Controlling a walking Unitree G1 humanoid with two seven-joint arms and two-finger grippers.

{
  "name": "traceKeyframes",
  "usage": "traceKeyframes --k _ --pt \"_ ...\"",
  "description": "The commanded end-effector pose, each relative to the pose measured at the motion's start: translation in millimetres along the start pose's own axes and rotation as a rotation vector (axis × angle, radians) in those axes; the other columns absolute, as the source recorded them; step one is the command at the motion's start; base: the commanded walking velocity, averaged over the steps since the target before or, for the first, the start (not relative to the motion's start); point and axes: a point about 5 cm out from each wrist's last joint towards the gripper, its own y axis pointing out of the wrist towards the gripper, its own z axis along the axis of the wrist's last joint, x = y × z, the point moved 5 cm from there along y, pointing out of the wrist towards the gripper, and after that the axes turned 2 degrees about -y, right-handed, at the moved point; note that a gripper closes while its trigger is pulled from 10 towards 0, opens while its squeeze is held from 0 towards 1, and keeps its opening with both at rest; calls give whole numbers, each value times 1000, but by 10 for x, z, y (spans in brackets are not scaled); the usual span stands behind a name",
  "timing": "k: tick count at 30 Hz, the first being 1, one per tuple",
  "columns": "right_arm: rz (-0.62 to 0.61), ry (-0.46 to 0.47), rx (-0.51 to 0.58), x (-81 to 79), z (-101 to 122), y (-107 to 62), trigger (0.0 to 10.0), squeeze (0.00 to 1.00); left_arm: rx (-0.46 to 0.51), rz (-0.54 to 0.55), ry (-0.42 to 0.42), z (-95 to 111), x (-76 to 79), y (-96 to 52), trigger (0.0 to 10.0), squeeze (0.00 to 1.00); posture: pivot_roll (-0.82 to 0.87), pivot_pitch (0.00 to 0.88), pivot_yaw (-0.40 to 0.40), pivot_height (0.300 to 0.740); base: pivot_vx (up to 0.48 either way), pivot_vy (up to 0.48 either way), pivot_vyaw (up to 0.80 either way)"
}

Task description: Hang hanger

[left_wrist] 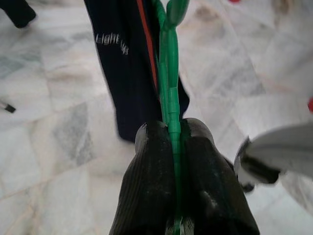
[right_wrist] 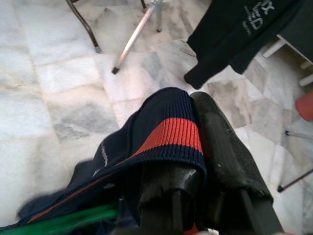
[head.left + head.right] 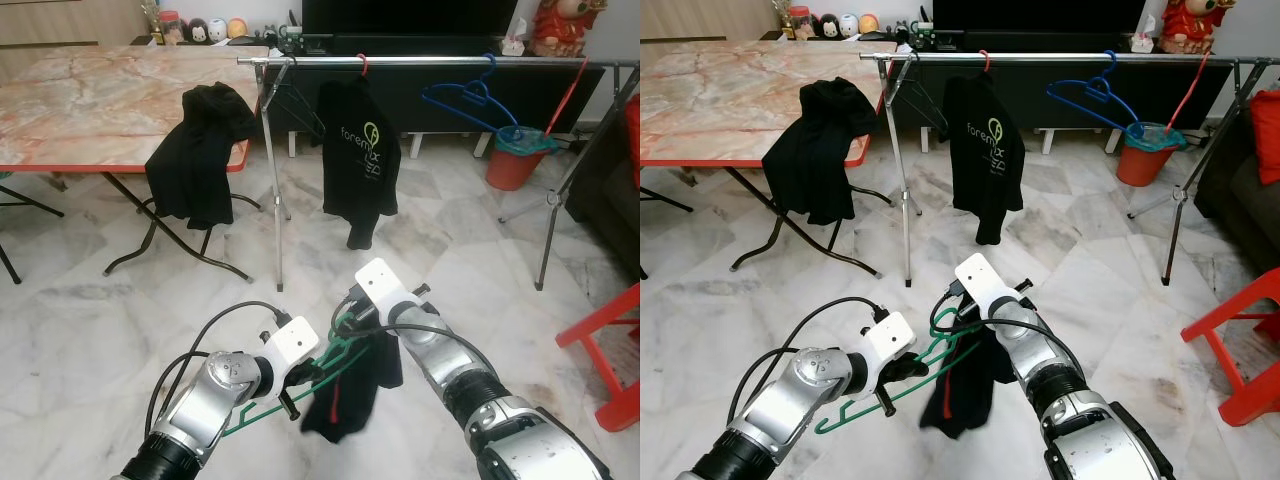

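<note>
While the green plastic hanger (image 3: 300, 385) hangs low between our two arms, well short of the rail, we judge the task to be in its early half: the dark navy garment with the red-striped ribbed collar (image 3: 962, 392) is draped on it, but nothing has been lifted to the silver metal clothes rail (image 3: 440, 61) across the room. Our left gripper (image 1: 178, 147) is pressed together on the hanger's thin green bar, which runs straight between the two black fingers. Our right gripper (image 2: 195, 147) has the ribbed collar lying over one finger and tucked against the other, so we take it to be pinching that cloth, seemingly settling the collar onto the hanger. What remains, as we read it, is to finish seating the garment, walk to the rail, raise the hook and set it over the bar. On that rail a black printed T-shirt (image 3: 357, 160), an empty black hanger (image 3: 292, 95) and an empty blue hanger (image 3: 468, 98) hang, with free bar between them. We stand on pale veined marble tile (image 3: 90, 340); a marble-patterned folding table with a red edge (image 3: 90, 105) carries another black garment (image 3: 198, 150) over its corner, an orange bucket (image 3: 514, 160) sits beyond the rail, and a red chair frame (image 3: 608, 350) stands at our right.
</note>
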Motion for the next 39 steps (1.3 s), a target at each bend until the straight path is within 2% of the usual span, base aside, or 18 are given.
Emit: traceKeyframes --k 1,5,12,14,20,22,25,29,33,37,39 --pt "-28 -1 20 89 111 19 10000 0 0 -13 46 19 53 8 10000 0 -56 0 -32 740 0 0 0" --pt "-34 -63 2 107 63 15 10000 0 -55 8 101 -84 9 7 10000 0 -57 0 -31 740 0 0 0" --pt "30 -62 13 17 68 13 10000 0 -37 44 110 -46 -33 21 10000 0 -58 0 -33 740 0 0 0" --pt "45 -66 11 -19 69 12 10000 0 -38 156 81 -19 -195 34 10000 0 -57 0 -34 740 0 0 0" --pt "60 -66 11 -67 68 10 10000 0 -62 253 71 -36 -349 14 10000 0 -57 0 -34 740 0 0 0" --pt "84 -67 15 -129 71 7 10000 0 -51 281 46 -32 -394 11 10000 0 -55 0 -35 740 0 0 0" --pt "111 -66 26 -186 80 1 10000 0 -25 247 24 1 -352 24 10000 0 -55 0 -35 740 0 0 0" --pt "165 -88 66 -293 140 -13 10000 0 1 174 42 32 -245 46 10000 0 -57 0 -33 740 0 0 0" --pt "248 -157 119 -427 221 -45 10000 0 21 144 23 53 -192 70 10000 0 -58 0 -32 740 0 0 0" --pt "302 -165 154 -505 291 -70 10000 0 41 146 3 78 -183 90 10000 0 -60 0 -32 740 0 0 0" --pt "335 -178 173 -548 321 -88 10000 0 66 148 -32 104 -182 105 10000 0 -58 0 -34 740 0 0 0"
